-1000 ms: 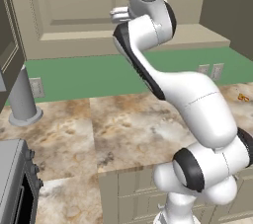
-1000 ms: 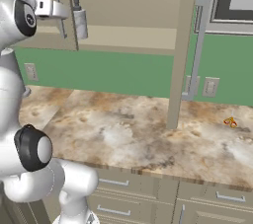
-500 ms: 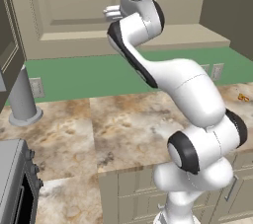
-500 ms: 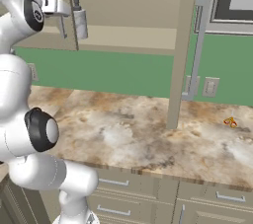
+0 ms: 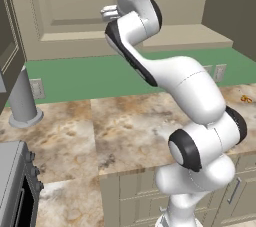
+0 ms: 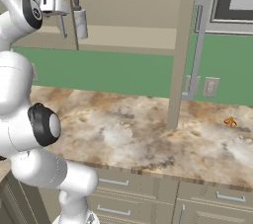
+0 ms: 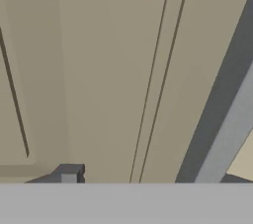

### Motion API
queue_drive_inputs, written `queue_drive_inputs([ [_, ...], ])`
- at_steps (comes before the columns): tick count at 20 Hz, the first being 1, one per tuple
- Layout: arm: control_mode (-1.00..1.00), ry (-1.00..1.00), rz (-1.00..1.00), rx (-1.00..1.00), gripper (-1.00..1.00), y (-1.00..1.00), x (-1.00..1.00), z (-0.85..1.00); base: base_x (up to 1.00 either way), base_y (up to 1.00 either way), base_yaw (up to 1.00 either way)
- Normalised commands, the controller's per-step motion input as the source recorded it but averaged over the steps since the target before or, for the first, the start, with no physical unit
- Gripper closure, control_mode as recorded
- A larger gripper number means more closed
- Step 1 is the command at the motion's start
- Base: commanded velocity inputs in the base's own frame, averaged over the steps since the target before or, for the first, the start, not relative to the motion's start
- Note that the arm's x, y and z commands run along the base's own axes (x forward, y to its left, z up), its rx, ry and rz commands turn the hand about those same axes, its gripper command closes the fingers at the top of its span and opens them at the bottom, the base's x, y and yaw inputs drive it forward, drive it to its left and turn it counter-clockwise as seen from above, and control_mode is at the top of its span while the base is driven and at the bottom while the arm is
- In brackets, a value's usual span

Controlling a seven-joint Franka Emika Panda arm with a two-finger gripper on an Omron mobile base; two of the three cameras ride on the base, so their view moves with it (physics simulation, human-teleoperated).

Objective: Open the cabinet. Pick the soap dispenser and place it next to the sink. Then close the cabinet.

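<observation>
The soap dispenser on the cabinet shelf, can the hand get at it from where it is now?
Probably not yet. The hand is at the left door's silver handle, facing that door's panel. The soap dispenser stands on the shelf just right of it, with the right door swung open, so the way looks free once the hand moves over.

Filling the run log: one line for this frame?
stage: opening beige wall cabinet | pincer: at left door's silver bar handle | pale grey soap dispenser: on shelf
</observation>
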Motion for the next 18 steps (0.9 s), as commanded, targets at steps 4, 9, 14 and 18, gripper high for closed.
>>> queue_drive_inputs([
  [4, -1.0, 0.0, 0.0, 0.0, 1.0, 0.0, 0.17, -0.06, 0.0, 0.0, 0.0],
  [9, -1.0, -0.03, 0.0, 0.0, 1.0, 0.08, -0.01, -0.04, 0.0, 0.0, 0.0],
  [14, -1.0, 0.0, 0.0, 0.0, 1.0, 0.13, -0.07, 0.0, 0.0, 0.0, 0.0],
  [18, -1.0, 0.0, 0.0, 0.0, 1.0, 0.14, -0.14, 0.06, 0.0, 0.0, 0.0],
])
